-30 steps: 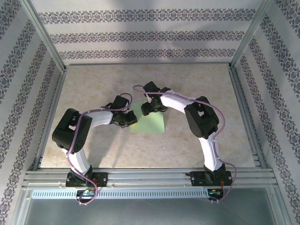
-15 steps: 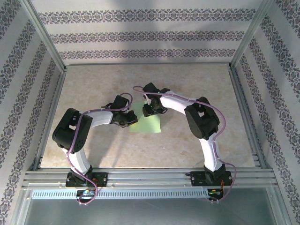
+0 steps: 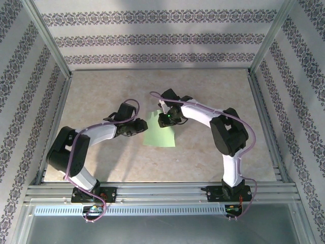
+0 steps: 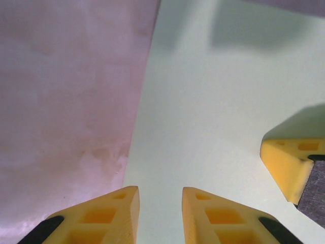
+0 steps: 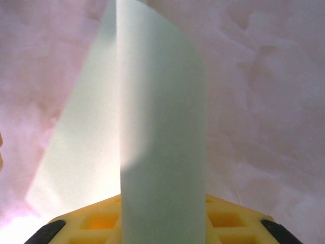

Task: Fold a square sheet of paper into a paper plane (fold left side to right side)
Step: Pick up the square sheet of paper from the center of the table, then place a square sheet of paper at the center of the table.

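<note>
The square sheet of paper [image 3: 159,135] is pale green and lies mid-table between the two arms. My left gripper [image 3: 138,125] sits at its left edge. In the left wrist view the left gripper [image 4: 160,195] is open, low over the sheet [image 4: 213,112], with nothing between its yellow fingers [image 4: 114,211]. My right gripper [image 3: 165,120] is at the sheet's right edge. In the right wrist view the right gripper [image 5: 163,206] is closing on a curled-up band of the sheet [image 5: 162,127]; the band hides the jaw gap. The paper plane is out of view.
The marble-look table top [image 3: 101,91] is ringed by aluminium rails [image 3: 157,192] and patterned walls [image 3: 157,38]. One yellow finger of the right gripper [image 4: 289,162] shows at the right of the left wrist view, close above the sheet.
The left gripper has opened and moved up a little. The right gripper is closing on the sheet's raised right edge. The sheet looks narrower.
</note>
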